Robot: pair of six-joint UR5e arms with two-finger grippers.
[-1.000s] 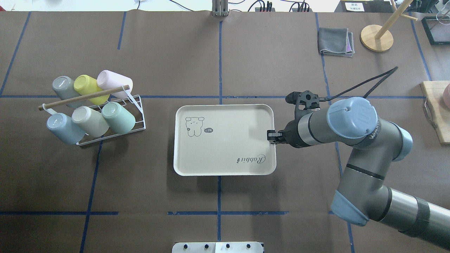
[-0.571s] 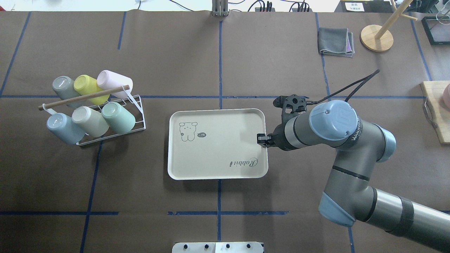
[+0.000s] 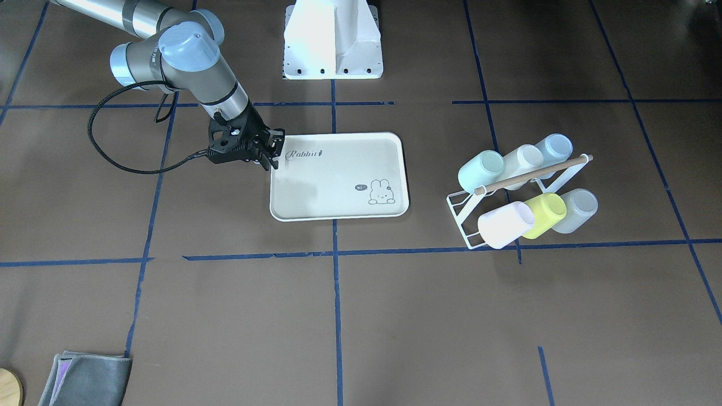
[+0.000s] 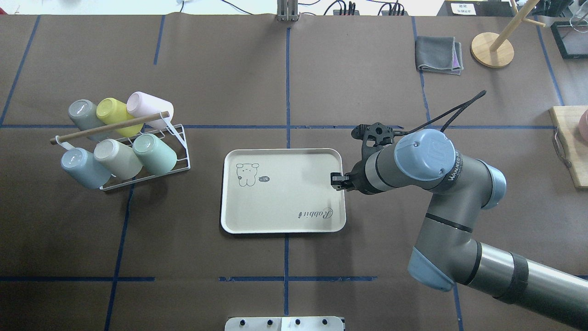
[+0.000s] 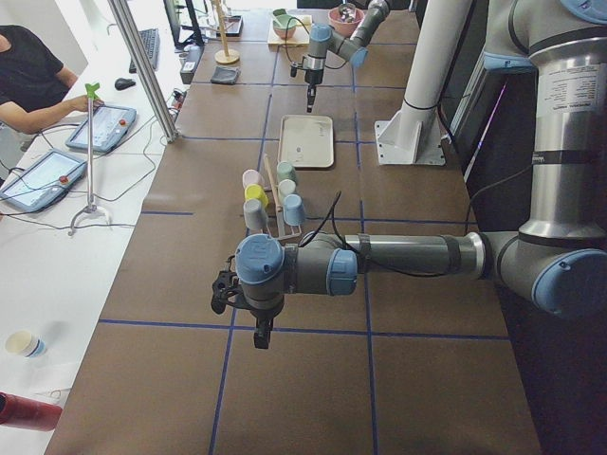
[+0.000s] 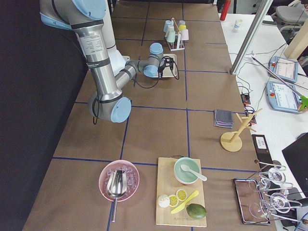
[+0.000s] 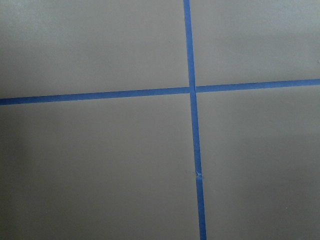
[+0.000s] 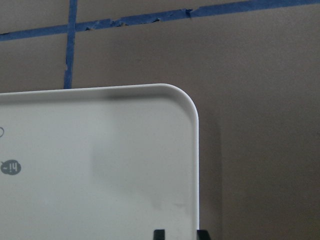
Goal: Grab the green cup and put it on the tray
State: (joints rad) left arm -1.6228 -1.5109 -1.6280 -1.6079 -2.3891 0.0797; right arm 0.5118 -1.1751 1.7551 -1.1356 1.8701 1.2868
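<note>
right gripper (image 4: 336,180) is sitting on the short edge of the tray (image 4: 285,197) on the robot's right, at the end where the "rabbit" script is. overhead you only see it parked on that edge, but the right wrist cam shows the two dark fingertips (image 8: 159,234) straddling the rim, one inside the tray and one outside. so it's still narrow but opening, letting go of the rim between them, nothing else in its grip. the tray lies flat on the brown table (image 4: 367,257) with nothing on it. the green cup (image 4: 155,154) is not on the tray. it's well apart from it, off the tray's opposite short end, tipped over on the white wire rack (image 4: 151,178) with the five other pastel cups. it's in the rack's lower row and is the cup nearest the tray, with the cream cup (image 4: 117,158) touching it on the side away from the tray. the left gripper (image 5: 261,332) only turns up in the exterior left view, well apart from the tray and past the rack from it, high over the table. can't tell from there if it's open or closed, and its own wrist cam just shows a cross of blue tape (image 7: 192,90). there's also a folded grey cloth (image 4: 438,55) well beyond the tray's far right corner.
</note>
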